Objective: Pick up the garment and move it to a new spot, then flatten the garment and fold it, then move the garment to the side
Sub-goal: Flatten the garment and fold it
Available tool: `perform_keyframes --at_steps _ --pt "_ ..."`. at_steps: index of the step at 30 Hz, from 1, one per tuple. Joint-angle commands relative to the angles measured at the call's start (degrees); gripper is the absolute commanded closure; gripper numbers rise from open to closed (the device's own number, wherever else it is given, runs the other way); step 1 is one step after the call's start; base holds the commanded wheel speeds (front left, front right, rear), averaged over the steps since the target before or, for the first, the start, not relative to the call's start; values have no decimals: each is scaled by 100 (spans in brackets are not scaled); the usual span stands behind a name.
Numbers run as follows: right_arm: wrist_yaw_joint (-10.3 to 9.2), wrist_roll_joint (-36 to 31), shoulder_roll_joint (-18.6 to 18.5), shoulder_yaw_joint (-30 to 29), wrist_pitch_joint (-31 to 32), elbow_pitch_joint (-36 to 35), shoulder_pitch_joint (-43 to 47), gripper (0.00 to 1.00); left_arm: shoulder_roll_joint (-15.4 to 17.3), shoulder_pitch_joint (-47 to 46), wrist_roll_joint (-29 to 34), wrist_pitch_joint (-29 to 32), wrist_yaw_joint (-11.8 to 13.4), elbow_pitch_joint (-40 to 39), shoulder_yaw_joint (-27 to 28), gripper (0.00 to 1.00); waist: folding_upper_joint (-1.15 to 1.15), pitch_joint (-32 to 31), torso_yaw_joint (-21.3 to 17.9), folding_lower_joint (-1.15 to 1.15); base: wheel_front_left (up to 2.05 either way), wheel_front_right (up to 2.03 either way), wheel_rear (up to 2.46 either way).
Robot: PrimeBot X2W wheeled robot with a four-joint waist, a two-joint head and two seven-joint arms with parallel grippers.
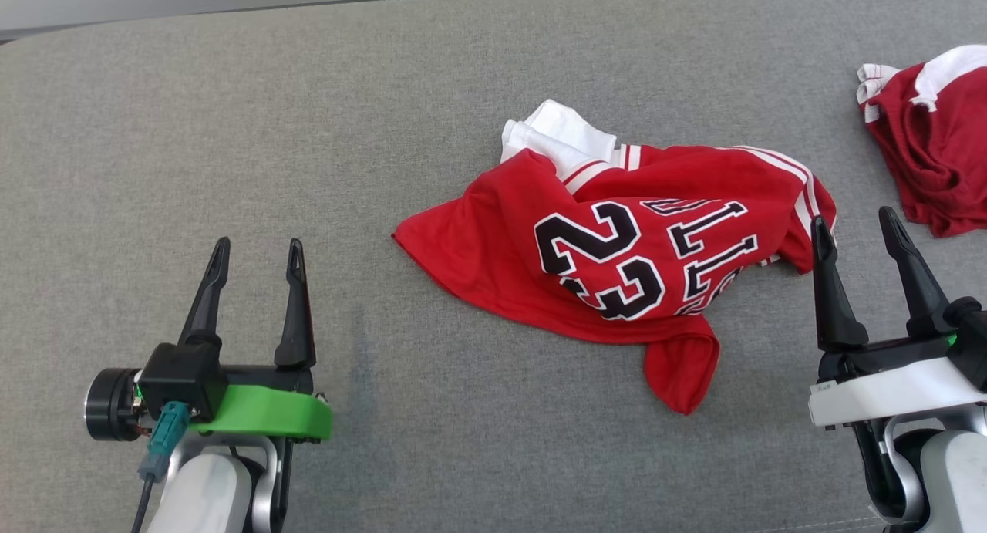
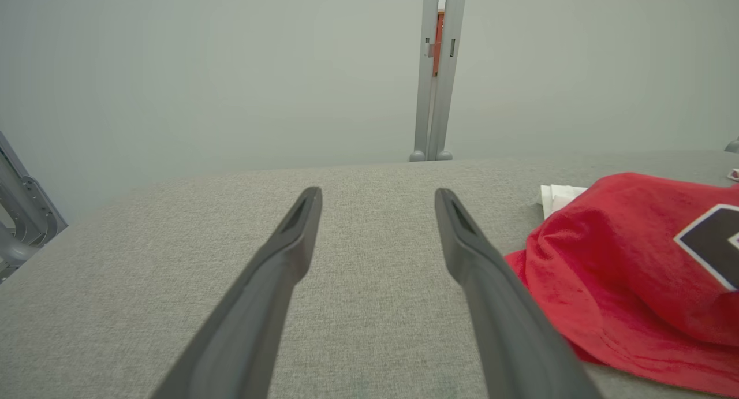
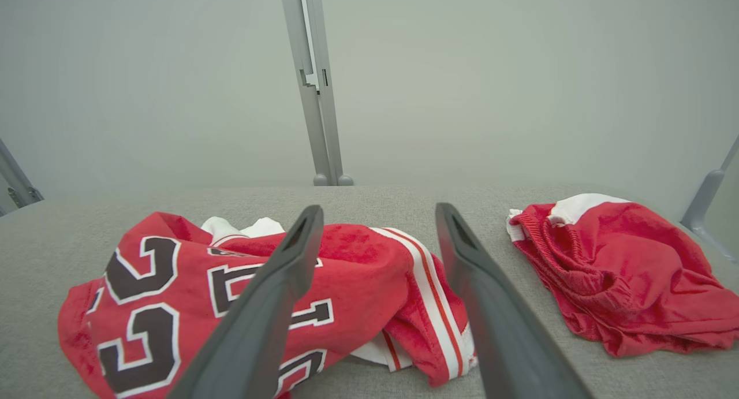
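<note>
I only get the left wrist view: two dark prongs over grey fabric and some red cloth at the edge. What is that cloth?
Observer: A crumpled red jersey with a black number 23, lying loose on the grey fabric surface.
Operator: Is it the only garment there?
Observer: No, a second red garment with white trim lies apart from it, on the robot's right.
Operator: And the other arm?
Observer: The right end effector stands open by the jersey's striped edge, gripping nothing.

Looks like a lab or test bay, pretty bare. Big work table [image 1: 231, 132] wrapped in plain grey fabric, blank pale partition walls [image 2: 231, 70] right behind its far edge, grey metal post [image 2: 436, 70] at the seam, metal frame bars [image 2: 23, 208] off the ends.
</note>
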Motion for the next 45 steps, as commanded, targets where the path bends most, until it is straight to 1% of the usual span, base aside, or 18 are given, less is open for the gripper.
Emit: perform_keyframes --at_steps 1,8,13,15,18,19,21,24,26,29,33,34,36,38,40,42,45 --pt "0 -42 22 7 75 -100 93 0 24 76 5 -16 37 4 -7 0 0 -123 -45 0 0 0 0" --pt "0 -67 78 -40 324 -471 285 0 3 166 -21 -9 50 -1 -71 0 0 -220 -23 0 0 0 0" --pt "0 -48 107 -56 366 -542 341 0 6 186 -26 -1 53 -20 -120 0 0 -218 -7 0 0 0 0" --pt "0 -33 100 -44 367 -551 317 0 -9 163 -35 15 9 -41 -172 0 0 -197 -13 0 0 0 0" --pt "0 -28 55 -14 378 -564 240 0 -114 8 -32 164 -148 -51 -429 0 0 -124 -19 0 0 0 0" --pt "0 -32 53 -9 386 -578 210 0 -162 -64 -16 237 -233 -41 -549 0 0 -84 -19 0 0 0 0" --pt "0 -52 66 28 395 -613 135 0 -287 -249 51 428 -479 47 -926 0 0 25 -40 0 0 0 0" --pt "0 -48 96 89 390 -631 76 0 -441 -535 135 680 -736 339 -1334 0 0 195 -105 0 0 0 0" --pt "0 -29 129 128 361 -612 4 0 -567 -776 159 838 -849 678 -1531 0 0 323 -171 0 0 0 0" --pt "0 1 176 223 318 -550 -73 0 -669 -1045 103 937 -804 1272 -1540 0 0 475 -336 0 0 0 0" --pt "0 38 235 230 237 -447 -127 0 -710 -1331 -3 1033 -582 2112 -1335 0 0 637 -521 0 0 0 0" --pt "0 46 243 220 217 -423 -123 0 -723 -1374 -72 1052 -586 2238 -1293 0 0 657 -541 0 0 0 0" --pt "0 58 255 184 189 -377 -105 0 -705 -1438 -187 1035 -658 2474 -1220 100 0 687 -567 0 0 0 0" --pt "0 69 268 159 153 -345 -88 0 -638 -1468 -271 990 -727 2619 -1150 100 0 695 -578 0 0 0 0" --pt "0 80 280 122 124 -316 -78 0 -563 -1489 -308 876 -742 2639 -1078 100 0 687 -574 0 0 0 0" --pt "0 97 294 67 100 -294 -75 0 -455 -1485 -337 765 -698 2561 -974 100 0 663 -554 0 0 0 0" --pt "0 109 302 4 101 -269 -56 0 -226 -1418 -325 641 -600 2234 -832 100 0 611 -500 0 0 0 0"
